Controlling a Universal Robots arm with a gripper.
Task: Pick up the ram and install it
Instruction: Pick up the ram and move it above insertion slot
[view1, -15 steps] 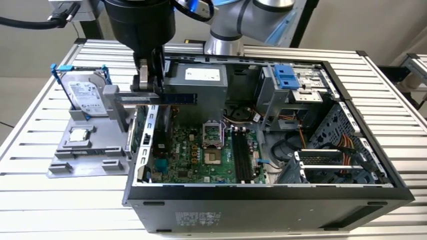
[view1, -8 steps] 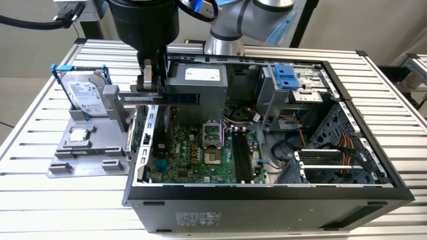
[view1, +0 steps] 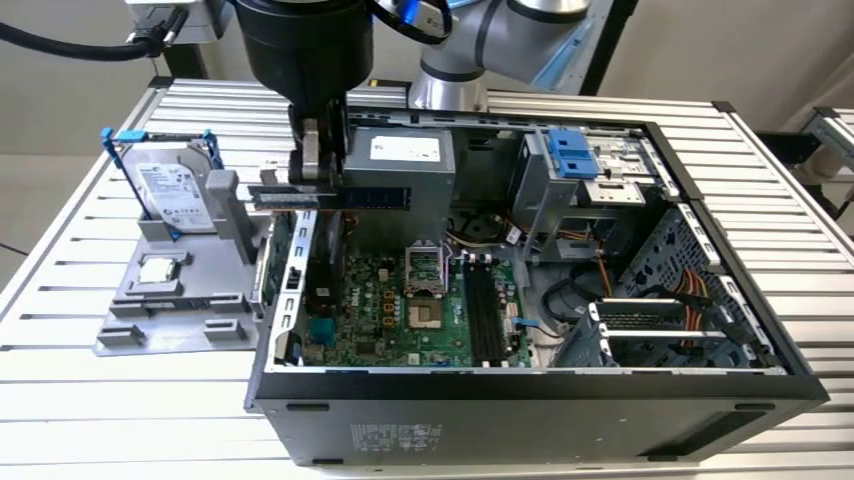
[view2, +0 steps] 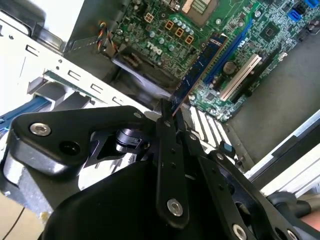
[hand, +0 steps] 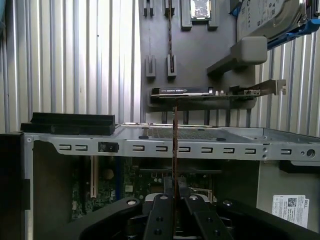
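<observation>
**Carry step: ram (view1: 374, 197) held above the open computer case (view1: 534, 400).**
Pincer (view1: 315, 190) clenched on the ram; judged, seating requires edge alignment over the memory slots (view1: 483, 312).

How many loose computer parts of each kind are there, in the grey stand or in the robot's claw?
2 ram sticks, one clamped in the gripper, one in the grey stand
1 hard drive, in the grey stand
1 card with metal bracket
1 square silver chip
Total: 5
</observation>
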